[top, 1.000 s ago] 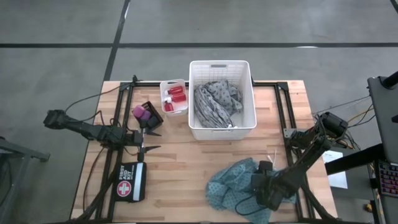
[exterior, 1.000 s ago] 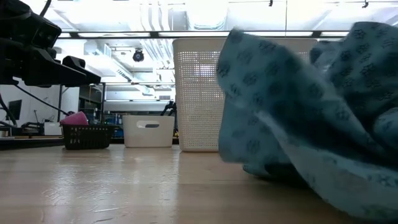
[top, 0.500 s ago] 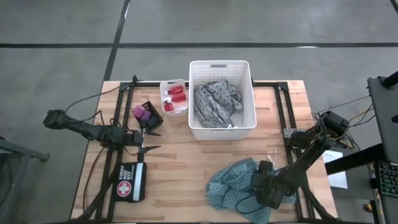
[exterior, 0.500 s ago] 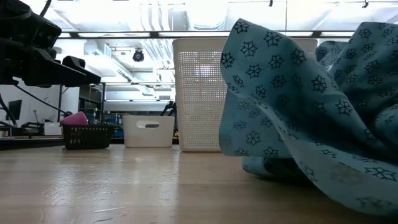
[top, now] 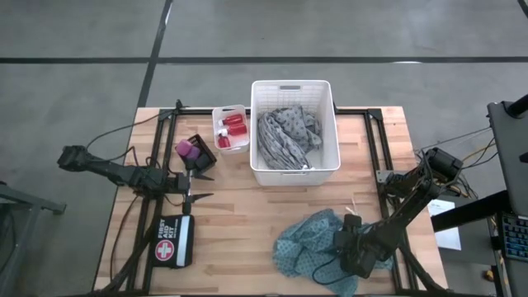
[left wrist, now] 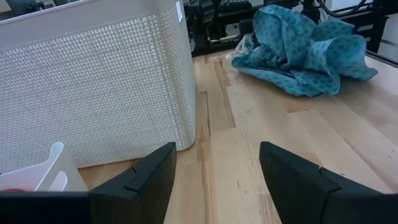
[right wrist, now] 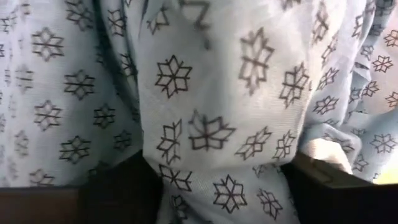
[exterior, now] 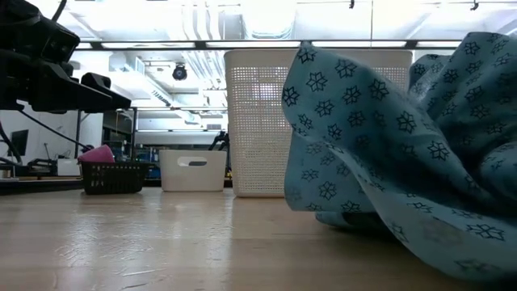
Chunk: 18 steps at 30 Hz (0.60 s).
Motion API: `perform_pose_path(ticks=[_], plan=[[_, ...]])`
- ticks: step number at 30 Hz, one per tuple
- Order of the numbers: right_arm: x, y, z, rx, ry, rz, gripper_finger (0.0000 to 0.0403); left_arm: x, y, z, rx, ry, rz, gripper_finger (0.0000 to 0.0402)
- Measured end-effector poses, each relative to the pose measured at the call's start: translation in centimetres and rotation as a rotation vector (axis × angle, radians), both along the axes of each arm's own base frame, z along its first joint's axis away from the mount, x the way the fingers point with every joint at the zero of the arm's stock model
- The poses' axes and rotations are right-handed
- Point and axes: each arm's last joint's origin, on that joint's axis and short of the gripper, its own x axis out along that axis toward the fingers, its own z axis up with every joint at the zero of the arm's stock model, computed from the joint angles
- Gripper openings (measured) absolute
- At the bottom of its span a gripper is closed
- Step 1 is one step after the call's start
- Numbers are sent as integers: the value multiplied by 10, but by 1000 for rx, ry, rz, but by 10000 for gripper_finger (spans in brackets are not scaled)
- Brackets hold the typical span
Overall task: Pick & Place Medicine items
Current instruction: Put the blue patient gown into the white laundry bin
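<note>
The right claw (top: 351, 247) sits buried in the teal cloth (top: 313, 243) on the tabletop (top: 239, 223), apparently gripping a fold. The left claw (top: 196, 186) hovers open beside the black basket (top: 198, 153); red bottles (top: 233, 125) lie in the small white bin (top: 217, 115).

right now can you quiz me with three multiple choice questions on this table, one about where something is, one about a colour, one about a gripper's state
1. Where does the grey patterned cloth lie?
A. in the tall white basket
B. on the first aid pouch
C. on the floor

2. What colour is the cloth at the right gripper?
A. red
B. teal
C. yellow

3. How are the left gripper's fingers?
A. shut on a bottle
B. shut on the pouch
C. open and holding nothing

Answers:
1. A, the high view shows it bunched inside the basket walls.
2. B, teal with a star pattern in the high and low views.
3. C, the left wrist view shows bare table between its spread fingers.
</note>
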Motion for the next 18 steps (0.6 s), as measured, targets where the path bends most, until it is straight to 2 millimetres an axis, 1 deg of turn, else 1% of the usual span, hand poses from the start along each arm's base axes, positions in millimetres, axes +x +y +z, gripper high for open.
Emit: perform_pose_path(ticks=[12, 13, 18], plan=[[3, 3, 6, 4, -7, 10, 32, 0, 0, 0, 0, 0, 0, 236], [3, 3, 6, 6, -8, 9, 25, 0, 0, 0, 0, 0, 0, 236], [2, 3, 7, 21, -11, -15, 25, 0, 0, 0, 0, 0, 0, 236]])
